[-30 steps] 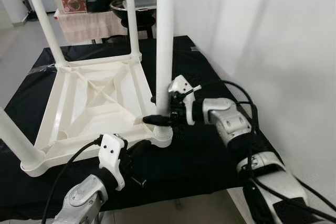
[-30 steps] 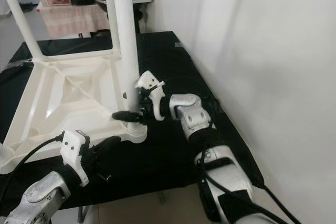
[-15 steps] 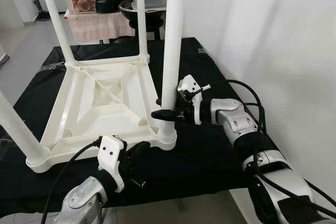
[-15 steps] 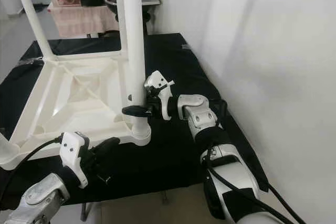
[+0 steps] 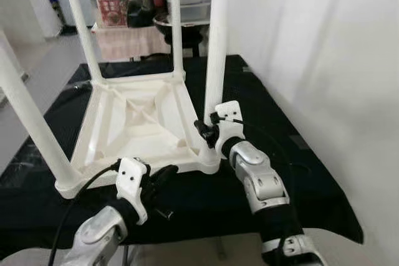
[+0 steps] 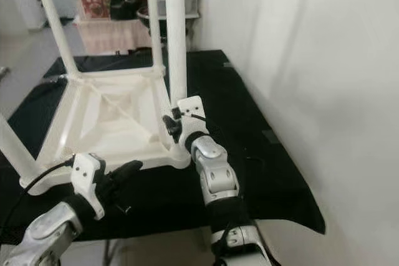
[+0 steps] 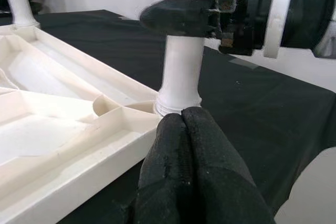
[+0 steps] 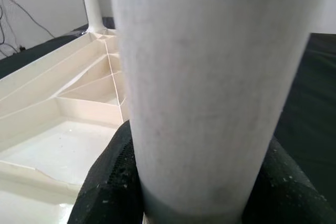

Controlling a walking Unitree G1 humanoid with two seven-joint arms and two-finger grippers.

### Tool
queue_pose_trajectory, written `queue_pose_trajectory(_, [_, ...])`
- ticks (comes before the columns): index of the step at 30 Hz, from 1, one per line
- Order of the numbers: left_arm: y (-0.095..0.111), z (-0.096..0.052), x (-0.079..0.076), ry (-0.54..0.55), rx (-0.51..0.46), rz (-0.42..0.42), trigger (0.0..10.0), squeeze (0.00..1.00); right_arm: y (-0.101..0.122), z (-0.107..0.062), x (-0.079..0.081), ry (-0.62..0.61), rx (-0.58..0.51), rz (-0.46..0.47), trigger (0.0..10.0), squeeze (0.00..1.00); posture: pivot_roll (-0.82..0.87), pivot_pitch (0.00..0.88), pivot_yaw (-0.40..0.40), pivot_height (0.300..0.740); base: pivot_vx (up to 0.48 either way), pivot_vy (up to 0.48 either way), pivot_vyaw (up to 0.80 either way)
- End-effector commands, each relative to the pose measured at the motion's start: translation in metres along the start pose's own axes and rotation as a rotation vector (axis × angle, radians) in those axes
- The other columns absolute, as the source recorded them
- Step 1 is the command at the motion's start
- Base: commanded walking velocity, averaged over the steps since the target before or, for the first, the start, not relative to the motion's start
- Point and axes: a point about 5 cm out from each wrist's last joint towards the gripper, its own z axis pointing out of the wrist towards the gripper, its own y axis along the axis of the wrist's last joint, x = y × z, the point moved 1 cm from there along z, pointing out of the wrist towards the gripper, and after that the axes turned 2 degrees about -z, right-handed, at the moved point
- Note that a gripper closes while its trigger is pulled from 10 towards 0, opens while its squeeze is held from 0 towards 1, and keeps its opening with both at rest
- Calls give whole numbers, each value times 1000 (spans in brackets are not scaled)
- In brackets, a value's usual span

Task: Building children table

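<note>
Evidently light, stiff and smooth: upturned white plastic children's table (image 5: 140, 123) on the black-covered surface (image 5: 268, 123), right end effector (image 5: 204, 133) clamped low on the near white tubular leg (image 5: 216, 48), the soundest hold, left end effector (image 7: 191, 150) pinched empty beside the corner socket.

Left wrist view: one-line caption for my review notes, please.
Shut left gripper rests against the upturned white table while the right gripper clamps its near leg.

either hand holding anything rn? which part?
Right hand grips the near-right table leg low down, just above its socket. Left hand is shut, holding nothing.
</note>
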Motion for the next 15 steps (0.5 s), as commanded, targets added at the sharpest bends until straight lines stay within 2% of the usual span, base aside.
queue_pose_trajectory(1, [-5,0,1,-4,21,-10,10000,0,-30,-2,-2,-2,126,12,0,0,5,0,-22,740,0,0,0])
queue_pose_trajectory(3, [-5,0,1,0,19,-10,10000,0,-30,0,-3,3,126,15,0,0,6,0,-22,740,0,0,0])
queue_pose_trajectory(4, [-5,0,1,10,16,-8,10000,0,-29,2,-3,19,124,16,10000,0,11,0,-25,740,0,0,0])
queue_pose_trajectory(7, [-5,0,1,17,13,-6,10000,0,-28,2,-3,29,123,16,10000,0,11,0,-25,740,0,0,0])
queue_pose_trajectory(8, [-5,1,1,21,12,-6,10000,0,-21,3,2,128,91,18,10000,1000,14,0,-30,740,0,0,0])
queue_pose_trajectory(9, [-5,1,1,21,12,-6,10000,0,-21,3,2,128,91,18,10000,1000,14,0,-30,740,0,0,0])
queue_pose_trajectory(11, [-6,2,-1,11,15,-12,10000,0,0,1,6,352,-2,27,10000,1000,8,0,-32,740,0,0,0])
queue_pose_trajectory(13, [-6,2,-1,11,15,-12,10000,0,0,1,6,352,-2,27,10000,1000,8,0,-32,740,0,0,0])
queue_pose_trajectory(14, [-7,2,-2,6,17,-14,10000,0,8,-2,3,449,-37,6,10000,733,10,0,-32,740,0,0,0])
queue_pose_trajectory(15, [-7,2,-3,3,18,-15,10000,0,14,-4,1,532,-60,-25,10000,0,15,0,-36,740,0,0,0])
